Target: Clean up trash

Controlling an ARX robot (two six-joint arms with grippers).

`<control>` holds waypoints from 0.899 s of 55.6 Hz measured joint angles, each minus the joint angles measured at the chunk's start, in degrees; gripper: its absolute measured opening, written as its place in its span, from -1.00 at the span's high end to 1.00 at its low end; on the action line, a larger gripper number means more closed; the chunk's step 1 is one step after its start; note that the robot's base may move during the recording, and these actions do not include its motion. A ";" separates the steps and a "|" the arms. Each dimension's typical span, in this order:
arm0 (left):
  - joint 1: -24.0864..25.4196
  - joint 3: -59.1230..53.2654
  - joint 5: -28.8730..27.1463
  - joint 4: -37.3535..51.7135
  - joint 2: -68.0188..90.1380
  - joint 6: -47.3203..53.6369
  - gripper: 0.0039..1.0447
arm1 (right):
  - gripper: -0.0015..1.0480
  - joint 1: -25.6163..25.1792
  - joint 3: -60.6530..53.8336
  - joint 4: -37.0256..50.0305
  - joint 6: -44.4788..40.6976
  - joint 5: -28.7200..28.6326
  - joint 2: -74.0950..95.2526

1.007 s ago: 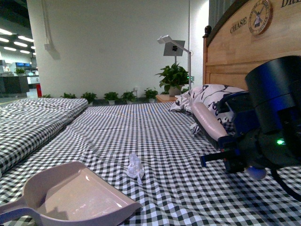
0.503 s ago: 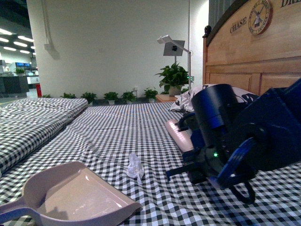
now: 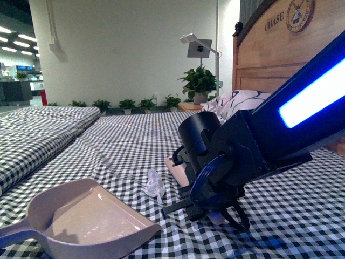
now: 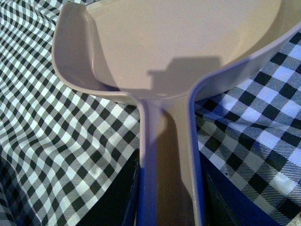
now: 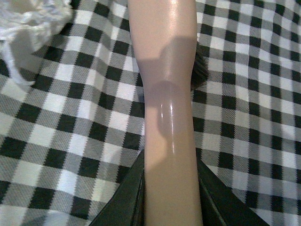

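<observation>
The trash (image 3: 154, 185), a small crumpled scrap of clear-whitish plastic, lies on the checked bedsheet. It also shows in a corner of the right wrist view as the trash (image 5: 33, 19). The pinkish dustpan (image 3: 91, 221) rests on the sheet just left of it, mouth towards the scrap. My left gripper (image 4: 169, 188) is shut on the handle of the dustpan (image 4: 178, 47). My right gripper (image 5: 171, 197) is shut on the pink brush (image 5: 164, 94). In the front view the brush (image 3: 177, 168) stands close to the right of the trash, below the right gripper (image 3: 183, 204). Its bristles are mostly hidden.
A black-and-white patterned pillow (image 3: 237, 102) lies against the wooden headboard (image 3: 280, 59) at the back right. A second checked bed (image 3: 38, 129) runs along the left. Potted plants (image 3: 198, 83) and a lamp stand beyond the bed's far end.
My right arm has swung left with the brush, from near the pillow to just right of the trash. The dustpan and the trash have stayed where they were.
</observation>
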 joint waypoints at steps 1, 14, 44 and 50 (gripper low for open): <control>0.00 0.00 0.00 0.00 0.02 0.00 0.46 | 0.60 0.15 0.26 -0.13 0.00 -0.55 0.07; 0.00 0.00 0.00 0.00 0.00 0.00 0.46 | 0.60 0.76 -2.89 -4.39 0.20 -25.53 -5.14; 0.00 0.00 0.00 0.00 0.00 0.02 0.46 | 0.60 -12.92 -16.57 5.60 0.39 -32.87 -20.72; 0.00 0.00 0.00 0.00 0.00 0.02 0.46 | 0.60 -17.35 -22.05 9.77 1.40 -33.62 -24.79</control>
